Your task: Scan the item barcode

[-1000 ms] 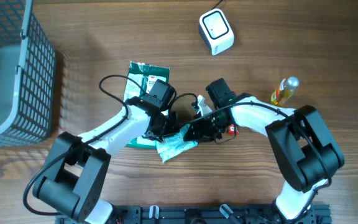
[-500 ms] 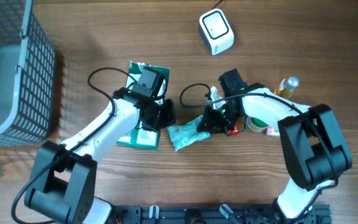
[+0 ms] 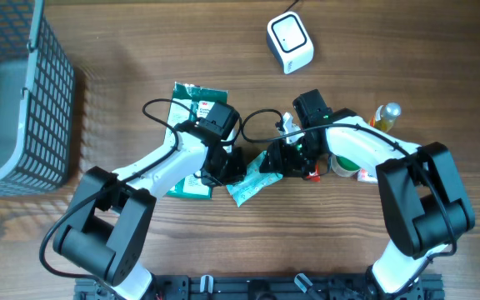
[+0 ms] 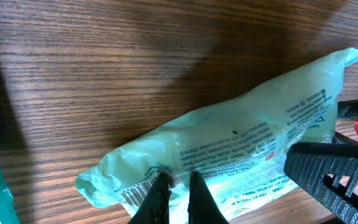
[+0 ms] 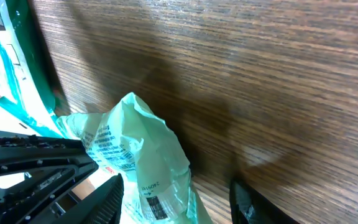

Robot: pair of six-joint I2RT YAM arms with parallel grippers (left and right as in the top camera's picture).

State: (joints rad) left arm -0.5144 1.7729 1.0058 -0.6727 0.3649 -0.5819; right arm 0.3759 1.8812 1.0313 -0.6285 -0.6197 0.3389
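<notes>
Fingers of both arms meet at the pale green packet [image 3: 248, 185], flat on the desk [image 3: 140, 50].
Its barcode [image 4: 135, 194] end has the left fingers [image 4: 157, 202] pressed shut on top, clasping nothing; right fingers [image 5: 104, 205] stand apart astride the other end. White scanner [image 3: 290, 43] sits at one o'clock.

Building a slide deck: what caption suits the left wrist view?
Left claw pressed shut on top of a pale green packet beside its barcode on the wooden table.
</notes>
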